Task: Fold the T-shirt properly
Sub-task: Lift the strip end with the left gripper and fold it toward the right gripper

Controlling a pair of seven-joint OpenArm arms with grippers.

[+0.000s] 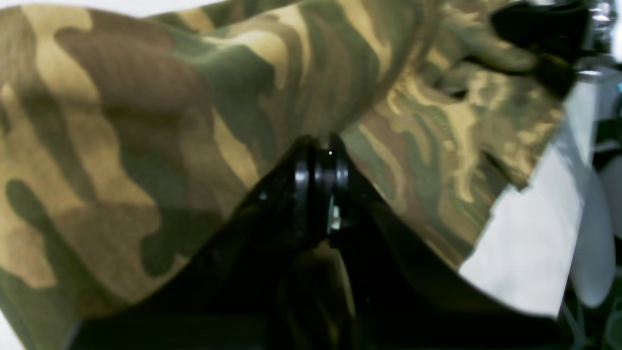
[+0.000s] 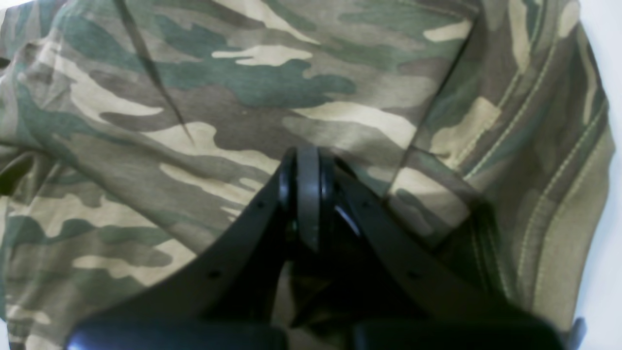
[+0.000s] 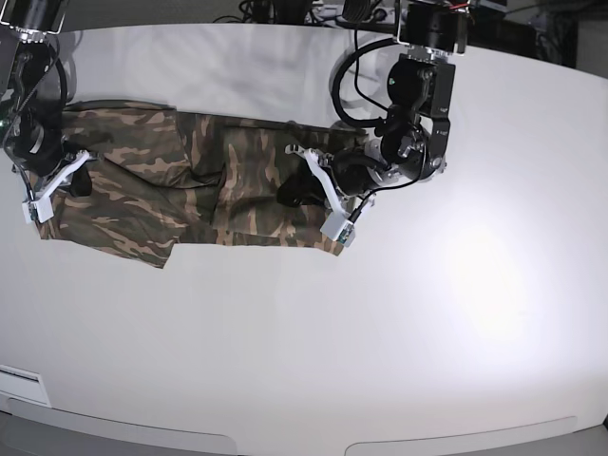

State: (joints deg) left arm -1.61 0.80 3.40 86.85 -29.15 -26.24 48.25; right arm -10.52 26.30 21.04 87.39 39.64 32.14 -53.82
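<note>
The table [image 3: 304,361] is white w/ the shirt [image 3: 199,185] spread as a long strip across its far half, already narrowed lengthwise by the look of it. The left arm [image 3: 418,95] comes down over one end, the right arm [image 3: 28,85] over the other. The left gripper [image 1: 321,146] has its jaws pinched together on a tuft of camo cloth, which bunches up right at the tips; beyond it the shirt edge and bare table show off to one side. The right gripper [image 2: 307,160] is likewise clamped tight w/ cloth tucked between and under the jaws; a stitched hem [image 2: 544,146] runs just off to its side, so it prob. has the hem end or a sleeve, can't tell which. My read: both ends are gripped and the right gripper is about to open and move off the cloth. For any crosswise fold later I'd lift both grips evenly, enough that the cloth clears the table w/o dragging, keep the strip taut betw. the two so no wrinkles set, then lay edge on edge square before letting go. Risk: only the top layer is pinched, so the under layer may lag and skew the fold.
</note>
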